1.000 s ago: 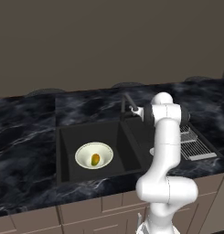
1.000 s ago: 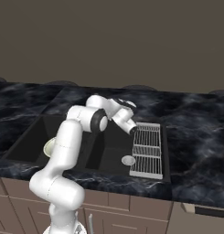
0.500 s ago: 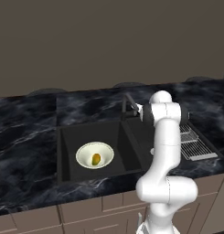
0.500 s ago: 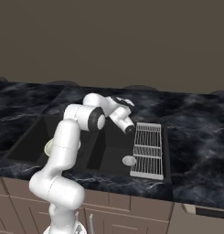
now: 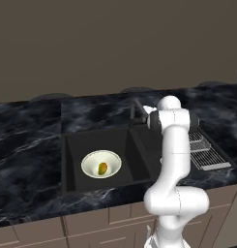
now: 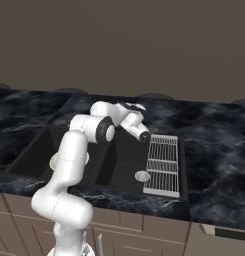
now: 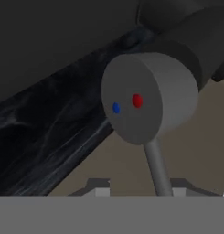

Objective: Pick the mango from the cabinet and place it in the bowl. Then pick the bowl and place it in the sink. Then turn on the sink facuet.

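Cream-white round bowl holding the yellow-orange mango sits in the matte black sink, leaving only the slim dark faucet, where the gripper reaches, jaw spread unclear.

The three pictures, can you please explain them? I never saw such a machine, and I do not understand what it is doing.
It is a white robot arm in a computer-drawn kitchen. Two cameras look over it from behind, one on each side. The third sits on its hand and looks close at the sink facuet, a grey knob with a blue and a red dot. In the black sink stands the bowl, with the mango inside. The gripper is at the tap; whether it holds anything is not clear.
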